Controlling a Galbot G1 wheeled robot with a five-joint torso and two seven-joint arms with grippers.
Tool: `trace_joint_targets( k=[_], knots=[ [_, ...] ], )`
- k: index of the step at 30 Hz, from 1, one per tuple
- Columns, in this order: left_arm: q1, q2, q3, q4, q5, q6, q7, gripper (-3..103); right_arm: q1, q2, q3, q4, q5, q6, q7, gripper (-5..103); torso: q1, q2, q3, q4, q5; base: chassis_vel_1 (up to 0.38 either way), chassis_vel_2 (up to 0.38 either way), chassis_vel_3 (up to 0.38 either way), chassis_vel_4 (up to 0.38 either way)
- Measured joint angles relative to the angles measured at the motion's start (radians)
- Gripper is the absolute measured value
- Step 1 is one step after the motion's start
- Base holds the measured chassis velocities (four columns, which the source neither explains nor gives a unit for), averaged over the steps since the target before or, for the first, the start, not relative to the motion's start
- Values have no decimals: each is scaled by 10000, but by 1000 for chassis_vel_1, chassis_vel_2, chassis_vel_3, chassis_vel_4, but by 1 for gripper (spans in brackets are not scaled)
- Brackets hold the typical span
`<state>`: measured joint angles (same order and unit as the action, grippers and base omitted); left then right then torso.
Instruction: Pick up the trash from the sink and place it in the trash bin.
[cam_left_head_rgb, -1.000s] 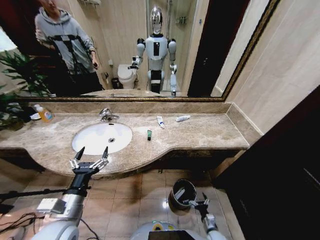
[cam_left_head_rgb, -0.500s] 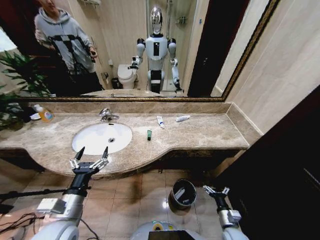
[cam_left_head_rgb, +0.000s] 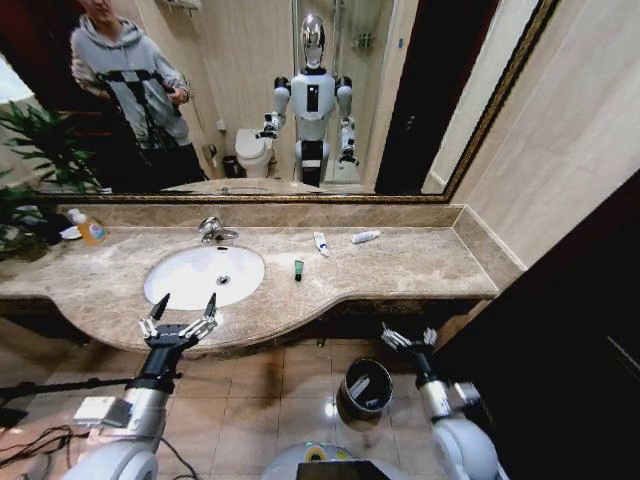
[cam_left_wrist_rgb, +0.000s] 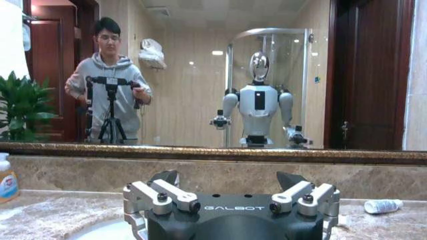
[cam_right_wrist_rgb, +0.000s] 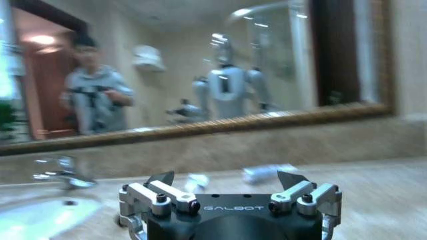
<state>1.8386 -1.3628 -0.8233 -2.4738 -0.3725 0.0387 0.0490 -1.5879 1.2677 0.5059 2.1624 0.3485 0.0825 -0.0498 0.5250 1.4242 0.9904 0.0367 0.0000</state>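
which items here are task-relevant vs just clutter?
Job:
- dark-green tube, flat white packet, white tube on the marble surround
- sink
- trash bin, white items already inside
- right gripper, open, above the bin; left gripper, open, at the counter edge

Lying about:
- yellow bottle
- faucet
- plant

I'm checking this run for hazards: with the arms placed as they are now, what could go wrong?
The right tool, open, sits in front of the counter edge and higher than it; moving down and forward, it might clip it. The white tube lies near the back wall, a long reach. The trash bin stands beside the right arm, which might bump it.
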Motion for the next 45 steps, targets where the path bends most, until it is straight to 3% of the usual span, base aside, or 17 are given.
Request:
trace_joint_targets(
  k=[4,12,16,26,33,45],
  knots=[
    [0,0,0,0,0,0,-1,100,1244,-749,-1141,-122,24,-589,247,100,2,-1,0,3,0,0,0,0,0],
    [0,0,-1,0,0,0,-3,100,3219,-1118,-3145,-1295,-421,-971,310,100,2,-1,1,2,0,0,0,0,0],
    [0,0,0,0,0,0,0,100,4632,-1031,-4266,-2379,-706,-982,328,100,3,-1,1,1,-1,0,0,0,0],
    [0,0,0,0,0,0,-1,100,6594,-318,-5840,-4152,-658,-1851,1061,100,1,-1,1,1,-2,0,0,0,0],
    [0,0,-1,0,0,0,-2,100,8161,97,-6731,-5503,-390,-2033,1160,100,1,-1,1,2,-2,0,0,0,0],
    [0,0,0,0,0,0,-2,100,9532,12,-7853,-6690,57,-2764,1861,100,0,-1,0,1,-2,0,0,0,0]
  ],
)
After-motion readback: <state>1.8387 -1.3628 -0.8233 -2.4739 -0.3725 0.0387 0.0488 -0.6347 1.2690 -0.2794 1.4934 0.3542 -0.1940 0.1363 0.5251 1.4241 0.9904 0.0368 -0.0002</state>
